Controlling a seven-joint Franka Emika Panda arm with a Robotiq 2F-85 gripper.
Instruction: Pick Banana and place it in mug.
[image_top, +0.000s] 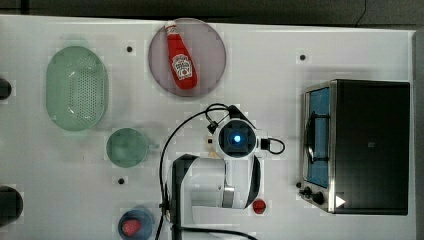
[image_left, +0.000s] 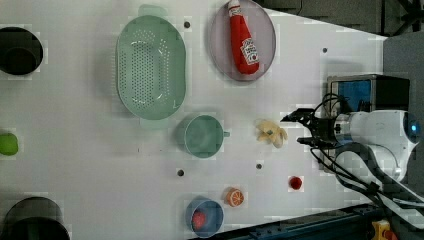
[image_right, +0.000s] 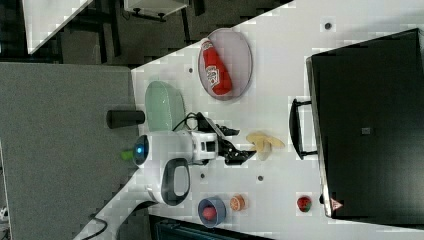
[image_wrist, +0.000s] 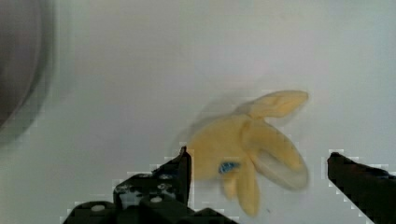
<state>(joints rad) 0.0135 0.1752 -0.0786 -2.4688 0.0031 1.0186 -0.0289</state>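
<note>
In the top view, the white arm is covering the middle of the white surface (image_top: 310, 45), while the round muted-green mug (image_top: 126, 147) is sitting toward the top view's left, its stub handle pointing right; a red ketchup bottle (image_top: 180, 57) with a white label, its writing unreadable, is lying on a greyish plate (image_top: 210, 50). In the left view, the banana (image_left: 270, 132), a soft yellow peeled shape with splayed flaps, is lying flat just right of the mug (image_left: 202, 136), its flaps spreading toward the left view's right, and the black end effector (image_left: 300, 129) is hanging near it, jaws spread wide and holding nothing. In the right view, the banana (image_right: 264, 143) is lying with its long axis running left to right, between the end effector (image_right: 245, 145) and the dark oven's handle (image_right: 294, 129). In the wrist view, the plush-looking banana (image_wrist: 252, 149) is showing a small blue tag, lying between the fingertips (image_wrist: 184, 163).
</note>
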